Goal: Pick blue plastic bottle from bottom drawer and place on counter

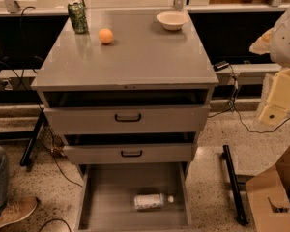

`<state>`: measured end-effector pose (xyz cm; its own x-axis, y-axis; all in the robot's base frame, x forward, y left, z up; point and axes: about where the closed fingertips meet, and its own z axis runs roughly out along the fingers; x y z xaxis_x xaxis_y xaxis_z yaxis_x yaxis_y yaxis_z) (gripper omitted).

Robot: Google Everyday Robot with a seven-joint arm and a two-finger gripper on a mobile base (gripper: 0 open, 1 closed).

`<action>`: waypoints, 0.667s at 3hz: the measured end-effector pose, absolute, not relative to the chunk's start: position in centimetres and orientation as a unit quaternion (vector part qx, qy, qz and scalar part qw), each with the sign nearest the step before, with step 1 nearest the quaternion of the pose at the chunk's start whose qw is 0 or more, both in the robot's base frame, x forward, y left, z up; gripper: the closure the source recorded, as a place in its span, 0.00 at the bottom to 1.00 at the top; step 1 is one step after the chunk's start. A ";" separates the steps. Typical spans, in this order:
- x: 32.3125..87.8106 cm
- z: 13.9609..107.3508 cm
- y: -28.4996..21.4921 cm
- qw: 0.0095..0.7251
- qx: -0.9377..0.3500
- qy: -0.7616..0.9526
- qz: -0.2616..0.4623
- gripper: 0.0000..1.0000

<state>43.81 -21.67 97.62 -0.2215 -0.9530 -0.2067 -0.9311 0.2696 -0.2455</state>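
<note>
The blue plastic bottle (152, 201) lies on its side in the open bottom drawer (101, 197), white cap pointing right, near the drawer's front. The counter (135, 57) is the grey top of the cabinet. My gripper (273, 111) hangs at the far right edge of the view, beside the cabinet above the level of the counter, well away from the bottle and holding nothing that I can see.
On the counter stand a green patterned can (78, 17) at the back left, an orange ball (106, 36) and a white bowl (172, 19). The two upper drawers (128, 118) stand slightly open. A cardboard box (275, 192) is at the lower right, a person's shoe (12, 210) at the lower left.
</note>
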 end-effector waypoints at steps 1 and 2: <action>43.8 97.6 -21.7 0.159 -0.603 0.781 -0.034 0.00; 43.4 94.1 -21.0 0.155 -0.612 0.776 -0.004 0.00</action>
<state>43.43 -21.01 94.12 -0.2032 -0.9505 -0.2352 -0.9478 0.2512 -0.1965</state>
